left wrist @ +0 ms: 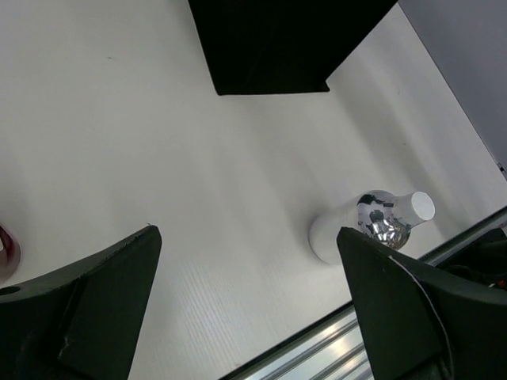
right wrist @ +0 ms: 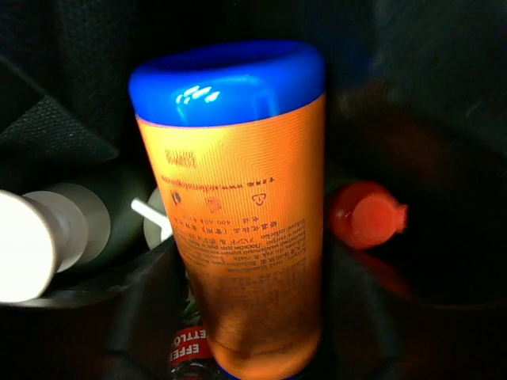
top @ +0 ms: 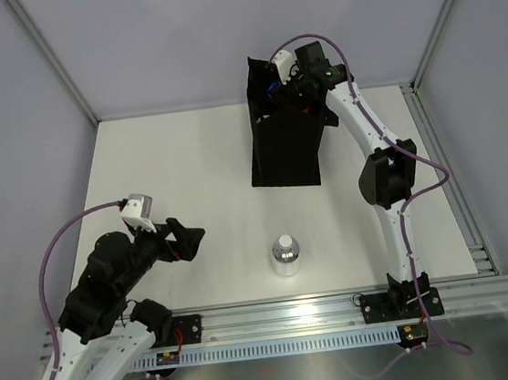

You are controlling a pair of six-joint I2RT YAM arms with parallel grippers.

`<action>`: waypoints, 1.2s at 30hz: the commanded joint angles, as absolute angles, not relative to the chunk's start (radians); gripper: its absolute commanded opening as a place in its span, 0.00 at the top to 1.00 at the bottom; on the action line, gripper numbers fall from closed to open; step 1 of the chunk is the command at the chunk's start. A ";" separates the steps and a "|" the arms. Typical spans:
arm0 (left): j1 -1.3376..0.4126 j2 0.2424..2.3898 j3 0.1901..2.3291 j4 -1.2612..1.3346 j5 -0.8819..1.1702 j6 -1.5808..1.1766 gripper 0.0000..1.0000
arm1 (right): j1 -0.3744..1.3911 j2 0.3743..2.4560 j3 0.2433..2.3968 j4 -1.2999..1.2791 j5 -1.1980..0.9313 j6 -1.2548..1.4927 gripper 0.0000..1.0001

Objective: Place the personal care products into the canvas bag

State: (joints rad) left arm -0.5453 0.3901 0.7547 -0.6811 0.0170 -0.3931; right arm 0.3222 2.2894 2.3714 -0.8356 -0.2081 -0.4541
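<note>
While the right pincer reaches down into the mouth of the bag at the far side of the surface, it is letting go of the orange bottle at its base, jaws opening on both sides, blue cap pointing deeper in. That grip looks chosen so the bottle goes in lengthwise and slips between what lies below. I can make out a beige-capped bottle to one side and a red cap to the other, both inside the bag and close to the orange one. Whether it touches them I cannot tell.

2 products stand outside: a red one at the left, and the clear bottle, upright with its white cap on top, near the front edge and well apart from the bag. The left pincer hangs well above the surface at the near left, jaws spread wide and holding nothing, turned toward that bottle as if lined up for it. I'd judge the task nearly finished, with 1 release and 2 pickups left.
</note>
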 commanded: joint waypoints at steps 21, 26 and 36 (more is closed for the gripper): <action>-0.543 0.555 0.804 -1.023 -0.555 -0.998 0.01 | 0.321 1.809 2.392 -0.878 -0.547 -0.345 0.00; -0.541 0.662 0.741 -0.872 -0.666 -0.960 0.01 | 0.290 1.559 2.016 -0.689 -0.725 -0.310 0.01; -0.445 0.931 0.695 -0.709 -0.805 -0.927 0.02 | 0.204 1.283 1.527 -0.605 -0.876 -0.335 0.00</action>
